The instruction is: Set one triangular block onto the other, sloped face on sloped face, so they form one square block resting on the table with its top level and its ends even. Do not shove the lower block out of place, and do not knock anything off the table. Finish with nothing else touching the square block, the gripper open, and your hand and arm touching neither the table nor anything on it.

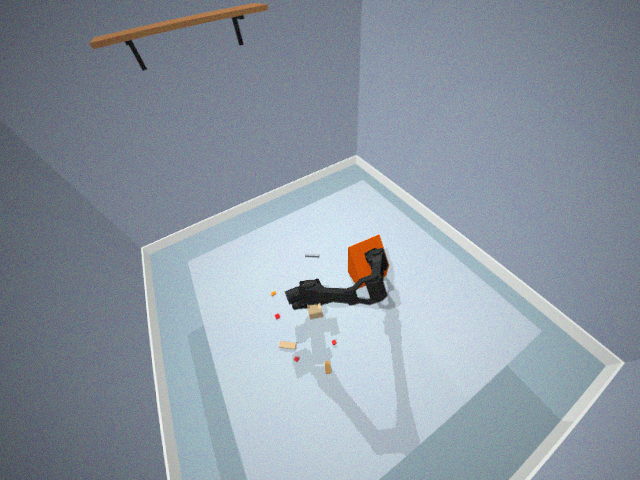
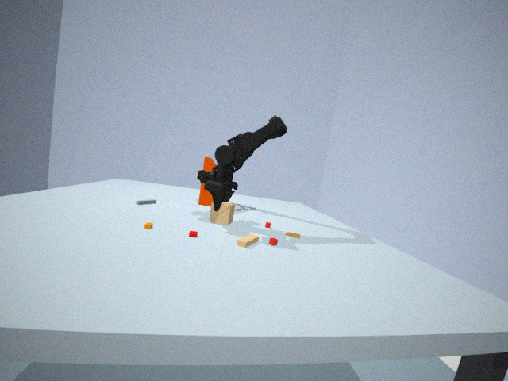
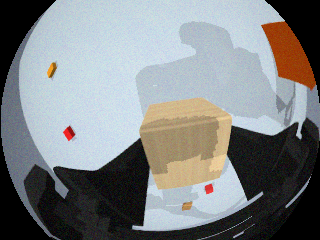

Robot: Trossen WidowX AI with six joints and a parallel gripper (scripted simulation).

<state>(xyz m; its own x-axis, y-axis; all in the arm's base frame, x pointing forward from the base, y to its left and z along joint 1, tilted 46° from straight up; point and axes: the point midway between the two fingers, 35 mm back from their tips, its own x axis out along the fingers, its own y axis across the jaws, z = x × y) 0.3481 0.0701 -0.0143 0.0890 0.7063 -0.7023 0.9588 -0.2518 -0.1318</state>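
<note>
My gripper [image 2: 218,205] [image 3: 184,133] is shut on the upper triangular block [image 2: 226,205] [image 3: 192,162], with a finger on either side of it. That block lies sloped face down over the lower triangular block [image 2: 225,217], which sits on the table. Together they show a nearly square outline with a thin diagonal seam in the exterior view. Whether the slopes touch fully and the ends are exactly even, I cannot tell. In the top view the wooden blocks [image 1: 315,312] show just below the gripper, partly hidden by it; the fingertips are hidden there.
An orange panel [image 1: 361,260] [image 2: 205,194] [image 3: 292,55] stands by the arm's base. A pale wooden block [image 1: 287,345] [image 2: 248,240], a narrow tan block [image 1: 328,367] [image 2: 293,235], several red cubes, an orange piece [image 1: 273,293] [image 2: 148,225] [image 3: 51,70] and a grey bar [image 1: 312,255] [image 2: 146,202] lie around.
</note>
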